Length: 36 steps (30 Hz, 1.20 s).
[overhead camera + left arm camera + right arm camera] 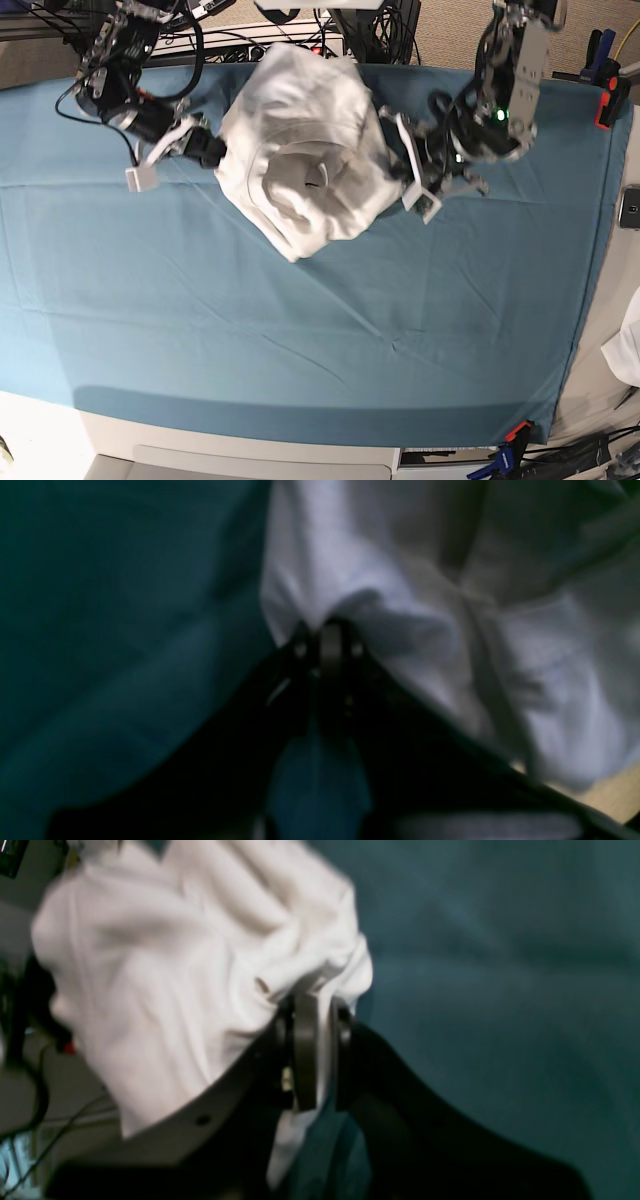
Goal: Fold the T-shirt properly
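With the T-shirt (300, 160) bunched over the teal cloth (300, 330), I see left pincer (327, 630) and right pincer (312, 1005) each clamped on its fabric at opposite edges.

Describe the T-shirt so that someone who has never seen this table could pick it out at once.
Start at the teal cloth sheet that covers the table, then look to its far edge, between the two arms. The T-shirt is the crumpled white bundle there; its plain white cotton stands out against the teal.

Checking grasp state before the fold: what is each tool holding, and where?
Both hold the T-shirt. Left tool pinches a bunched edge on its side; right tool clamps the opposite edge. Which hem or sleeve cannot be told.
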Available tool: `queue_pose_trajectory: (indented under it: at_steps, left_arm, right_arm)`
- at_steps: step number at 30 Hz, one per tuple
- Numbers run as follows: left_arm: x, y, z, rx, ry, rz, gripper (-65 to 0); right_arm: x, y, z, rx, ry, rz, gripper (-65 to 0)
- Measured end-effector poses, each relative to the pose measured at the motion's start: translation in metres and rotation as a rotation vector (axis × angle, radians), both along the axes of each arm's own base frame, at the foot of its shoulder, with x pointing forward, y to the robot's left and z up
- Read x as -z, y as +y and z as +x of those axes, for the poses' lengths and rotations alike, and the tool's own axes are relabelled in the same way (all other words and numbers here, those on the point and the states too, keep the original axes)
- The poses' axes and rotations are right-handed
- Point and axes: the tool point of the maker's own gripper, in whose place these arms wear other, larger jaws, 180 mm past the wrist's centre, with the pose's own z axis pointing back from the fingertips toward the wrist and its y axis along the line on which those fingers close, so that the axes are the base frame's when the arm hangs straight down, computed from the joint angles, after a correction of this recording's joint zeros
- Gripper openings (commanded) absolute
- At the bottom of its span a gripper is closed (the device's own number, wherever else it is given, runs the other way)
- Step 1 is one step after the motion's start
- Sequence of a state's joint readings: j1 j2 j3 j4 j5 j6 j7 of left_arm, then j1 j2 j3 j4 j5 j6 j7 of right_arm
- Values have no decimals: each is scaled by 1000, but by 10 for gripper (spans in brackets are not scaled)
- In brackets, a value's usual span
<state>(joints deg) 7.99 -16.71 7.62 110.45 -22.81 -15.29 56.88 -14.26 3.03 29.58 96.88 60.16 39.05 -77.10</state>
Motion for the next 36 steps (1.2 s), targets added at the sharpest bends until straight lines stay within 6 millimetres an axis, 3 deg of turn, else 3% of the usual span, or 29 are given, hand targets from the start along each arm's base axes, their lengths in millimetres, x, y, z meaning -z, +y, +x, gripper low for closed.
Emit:
queue_pose_trajectory:
  at_steps: [8, 13, 22, 25, 26, 28, 30, 33, 36]
  left_arm:
    - [-6, 2, 53, -3, -23, -20, -650]
    - [-7, -13, 75, -18, -7, -73, -650]
    - [-12, -63, 85, 22, 22, -191, -650]
    - [-13, -72, 82, 55, 21, -185, -650]
    - [-13, -73, 81, 71, 17, -180, -628]
    - [-12, -73, 80, 94, 10, -164, -452]
    - [-11, -70, 80, 99, 23, -139, -336]
    - [-20, -67, 90, 105, 5, -118, -326]
    - [-34, -56, 105, 98, -41, -95, -328]
  right_arm:
    - [10, 17, -36, 23, 61, 105, -650]
    - [11, 32, -45, 40, 72, 172, -650]
    - [10, 59, -59, -18, 87, 228, -650]
    - [11, 68, -62, -50, 90, 236, -650]
    - [10, 69, -62, -52, 91, 237, -650]
    - [10, 69, -62, -53, 91, 238, -650]
    - [11, 69, -62, -57, 92, 235, -618]
    - [11, 69, -63, -61, 94, 232, -530]
    - [11, 69, -63, -62, 95, 232, -527]
